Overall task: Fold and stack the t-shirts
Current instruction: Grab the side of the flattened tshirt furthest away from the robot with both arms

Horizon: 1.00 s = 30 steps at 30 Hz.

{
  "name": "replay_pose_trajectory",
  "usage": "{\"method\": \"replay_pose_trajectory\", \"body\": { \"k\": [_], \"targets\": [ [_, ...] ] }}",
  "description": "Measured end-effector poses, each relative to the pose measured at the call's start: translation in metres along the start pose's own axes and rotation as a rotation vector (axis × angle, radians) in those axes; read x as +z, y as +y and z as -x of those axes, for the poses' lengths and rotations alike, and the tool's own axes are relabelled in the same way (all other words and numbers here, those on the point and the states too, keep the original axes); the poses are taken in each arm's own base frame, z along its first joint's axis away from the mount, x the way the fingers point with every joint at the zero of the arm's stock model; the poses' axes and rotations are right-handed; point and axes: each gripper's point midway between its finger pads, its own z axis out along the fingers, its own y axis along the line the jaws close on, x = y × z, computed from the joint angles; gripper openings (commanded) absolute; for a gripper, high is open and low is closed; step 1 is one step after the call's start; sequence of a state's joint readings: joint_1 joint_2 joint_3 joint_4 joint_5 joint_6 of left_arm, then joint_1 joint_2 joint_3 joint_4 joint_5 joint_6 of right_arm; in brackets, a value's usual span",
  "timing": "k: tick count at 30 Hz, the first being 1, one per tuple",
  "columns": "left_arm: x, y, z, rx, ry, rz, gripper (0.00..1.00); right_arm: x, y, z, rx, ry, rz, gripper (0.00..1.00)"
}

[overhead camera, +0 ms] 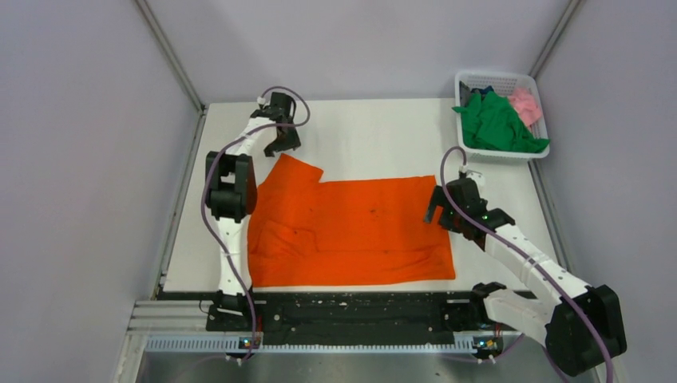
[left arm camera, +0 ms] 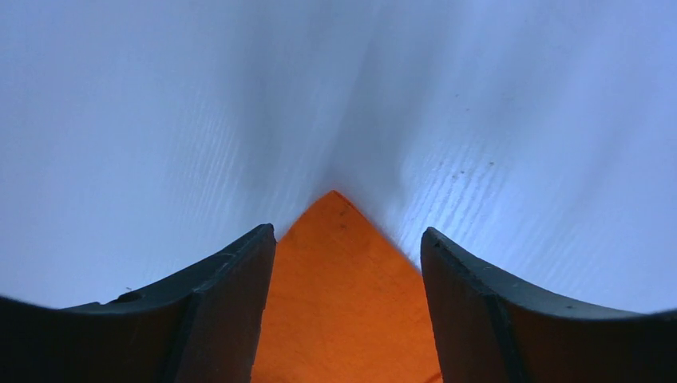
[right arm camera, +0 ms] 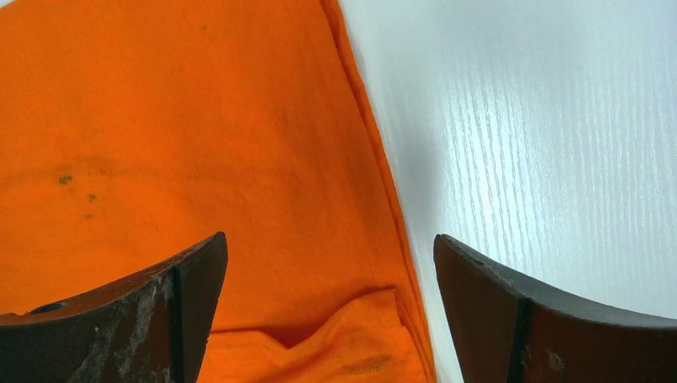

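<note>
L gripper hovers w/ jaws spread. The tip of a sleeve corner of the orange t-shirt pokes up between its fingers; nothing pinched, as far as the wrist view shows. R gripper is also spread wide, straddling the shirt's side edge: cloth under one finger, bare table under the other, a small wrinkle just below the gap. Green t-shirt & pink t-shirt sit bunched in the white basket, well beyond R gripper.

Risks, my read:
- L has only the very tip of the corner btwn its fingers, so a shallow pinch could slip out on lift.
- R may grab one layer only or catch the wrinkle, so the fold goes skewed.
- Uneven lift L vs R would drag the shirt off square.
</note>
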<state>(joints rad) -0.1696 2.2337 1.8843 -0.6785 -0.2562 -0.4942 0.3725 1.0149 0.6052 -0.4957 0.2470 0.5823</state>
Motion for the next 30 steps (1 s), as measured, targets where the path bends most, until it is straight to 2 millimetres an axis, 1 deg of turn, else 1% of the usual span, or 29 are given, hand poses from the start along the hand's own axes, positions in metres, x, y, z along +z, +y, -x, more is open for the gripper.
{"method": "replay_pose_trajectory", "body": {
  "k": [2,5,7,11,19,21,27,28,29,30],
  "targets": [
    [0.009,0.003,-0.009,0.014,0.029,0.02,0.61,0.0,0.001,0.002,0.001,-0.007,0.0,0.99],
    [0.015,0.008,-0.02,0.032,0.065,0.039,0.57,0.001,0.001,0.004,0.003,-0.011,-0.002,0.99],
    [0.016,0.01,-0.023,0.038,0.077,0.045,0.54,0.002,0.0,0.003,0.003,-0.01,-0.007,0.99],
    [0.019,0.01,-0.025,0.042,0.084,0.049,0.51,0.002,0.0,0.003,0.002,-0.009,-0.012,0.99],
    [0.019,0.009,-0.023,0.041,0.08,0.048,0.49,0.002,-0.001,0.003,0.002,-0.011,-0.016,0.99],
    [0.02,0.009,-0.022,0.043,0.079,0.047,0.46,0.003,-0.002,0.003,0.002,-0.011,-0.018,0.99],
    [0.028,0.002,-0.015,0.041,0.067,0.038,0.26,0.004,-0.002,0.002,-0.001,-0.003,-0.025,0.99],
    [0.028,0.002,-0.015,0.041,0.067,0.036,0.21,0.005,-0.003,0.001,-0.001,-0.002,-0.026,0.99],
    [0.028,0.001,-0.015,0.041,0.068,0.035,0.14,0.005,-0.003,0.001,-0.001,-0.003,-0.028,0.99],
    [0.028,0.001,-0.015,0.042,0.068,0.035,0.03,0.005,-0.003,0.002,-0.001,-0.003,-0.029,0.99]
  ]
}}
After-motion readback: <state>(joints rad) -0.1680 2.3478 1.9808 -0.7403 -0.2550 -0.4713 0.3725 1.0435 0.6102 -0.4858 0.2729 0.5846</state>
